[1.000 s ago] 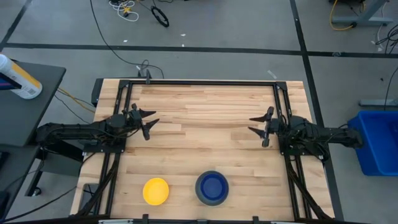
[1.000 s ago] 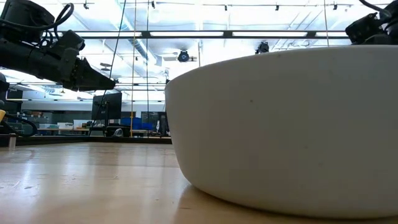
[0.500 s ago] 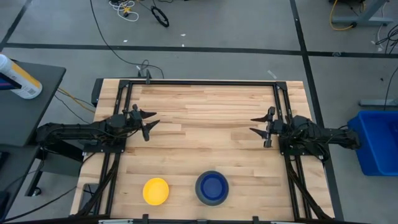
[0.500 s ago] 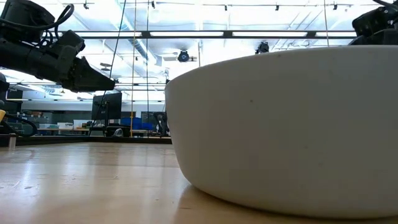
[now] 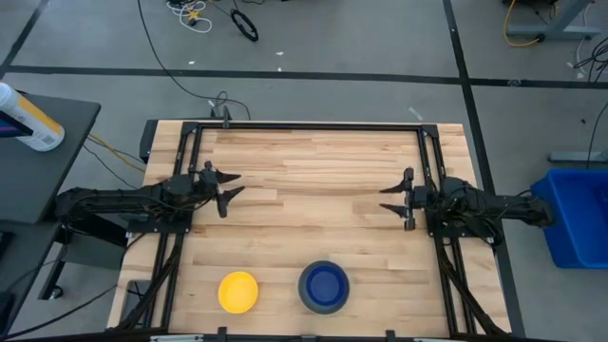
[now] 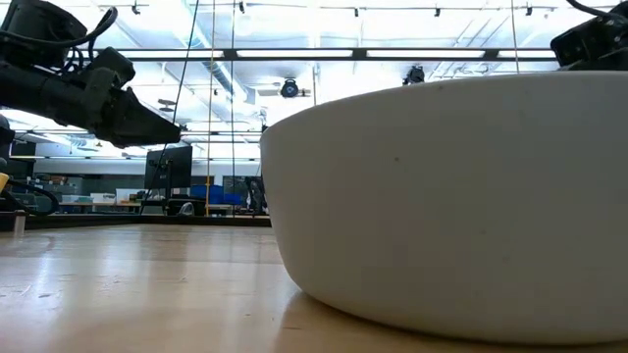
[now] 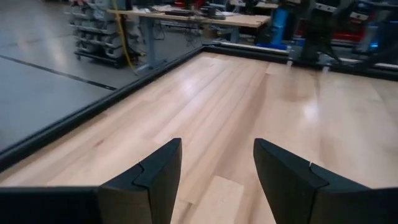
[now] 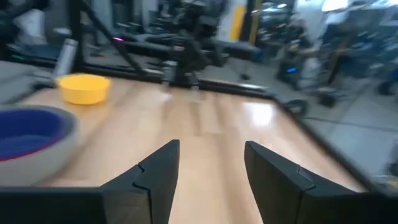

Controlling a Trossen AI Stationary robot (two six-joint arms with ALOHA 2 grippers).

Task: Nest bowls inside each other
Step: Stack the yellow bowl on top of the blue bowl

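A yellow bowl (image 5: 238,292) stands on its base near the table's near edge, left of centre; the right wrist view also shows this yellow bowl (image 8: 83,88). To its right stands a grey bowl (image 5: 324,302) with a dark blue bowl (image 5: 324,283) sitting inside it. The grey bowl's wall (image 6: 451,196) fills the low view. My left gripper (image 5: 231,187) hovers open at the table's left side, far from the bowls. My right gripper (image 5: 385,198) hovers open at the right side. Both are empty, as their wrist views show: left gripper (image 7: 217,163), right gripper (image 8: 210,165).
Black frame rails (image 5: 304,125) run along the table's far, left and right sides. The middle and far half of the wooden tabletop (image 5: 313,171) lie bare between the two arms. A blue bin (image 5: 578,214) stands on the floor to the right, off the table.
My right gripper has swung a little toward the table's near edge while staying in place. The bowls have not moved.
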